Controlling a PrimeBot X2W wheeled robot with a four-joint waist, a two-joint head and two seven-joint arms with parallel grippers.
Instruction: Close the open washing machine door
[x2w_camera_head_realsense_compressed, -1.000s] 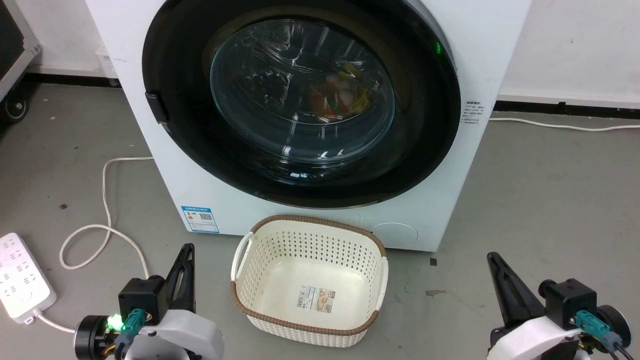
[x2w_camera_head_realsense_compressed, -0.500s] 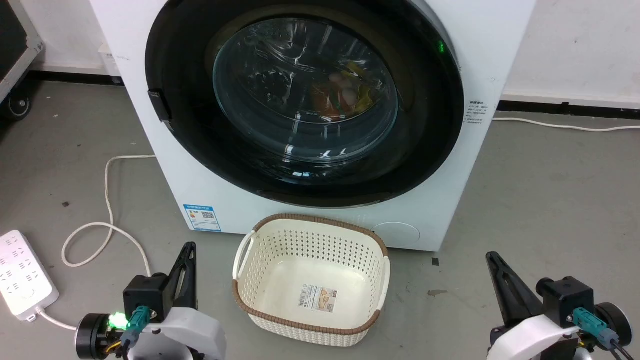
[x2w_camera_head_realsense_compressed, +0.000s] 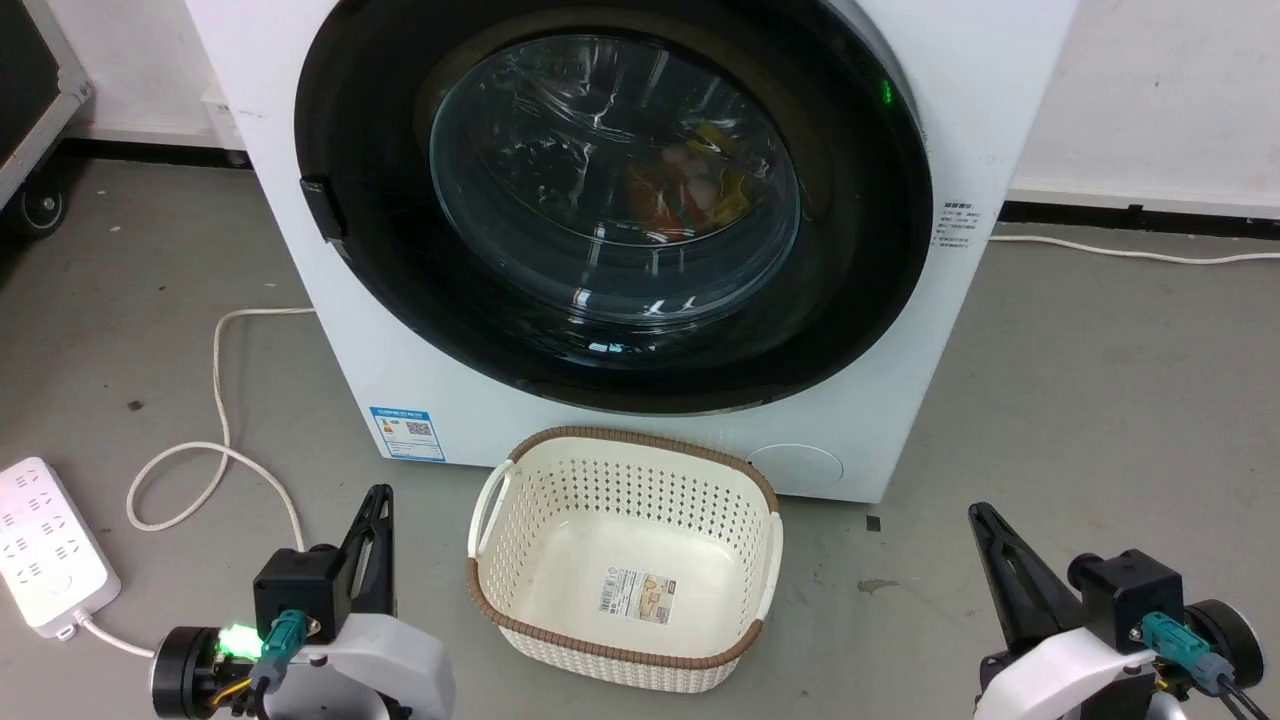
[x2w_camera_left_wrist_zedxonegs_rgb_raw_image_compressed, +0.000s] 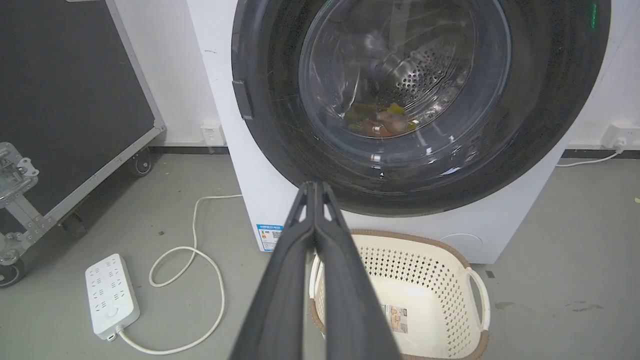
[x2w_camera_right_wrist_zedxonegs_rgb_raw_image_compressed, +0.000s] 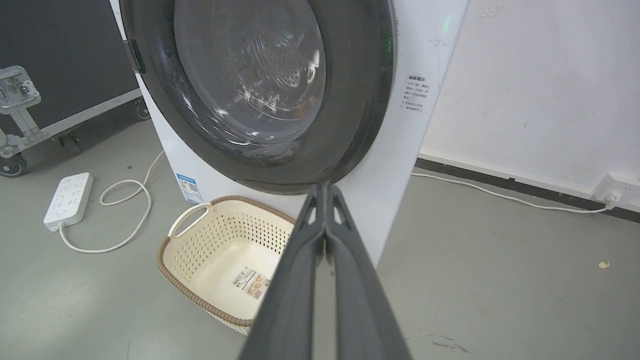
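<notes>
The washing machine (x2w_camera_head_realsense_compressed: 480, 420) is white and stands straight ahead. Its round black-rimmed washing machine door (x2w_camera_head_realsense_compressed: 615, 200) lies flat against the front, with coloured laundry dimly visible through the glass bowl. The left wrist view shows the door (x2w_camera_left_wrist_zedxonegs_rgb_raw_image_compressed: 405, 90) face on; the right wrist view shows the door (x2w_camera_right_wrist_zedxonegs_rgb_raw_image_compressed: 255, 85) from the right side. My left gripper (x2w_camera_head_realsense_compressed: 378, 495) sits low at the lower left, shut and empty, well short of the machine. My right gripper (x2w_camera_head_realsense_compressed: 978, 512) sits at the lower right, also shut and empty. Each wrist view shows its own fingers pressed together: left gripper (x2w_camera_left_wrist_zedxonegs_rgb_raw_image_compressed: 314, 185), right gripper (x2w_camera_right_wrist_zedxonegs_rgb_raw_image_compressed: 325, 187).
A cream perforated basket (x2w_camera_head_realsense_compressed: 625, 560) with a brown rim stands empty on the floor right before the machine. A white power strip (x2w_camera_head_realsense_compressed: 50, 545) and its looped cable (x2w_camera_head_realsense_compressed: 215, 400) lie at the left. A black wheeled case (x2w_camera_left_wrist_zedxonegs_rgb_raw_image_compressed: 65, 100) stands further left. A white wall runs behind.
The whole head picture has drifted slightly to the right, so the camera moved. Both grippers stay shut in the same low places, and the door has not moved.
</notes>
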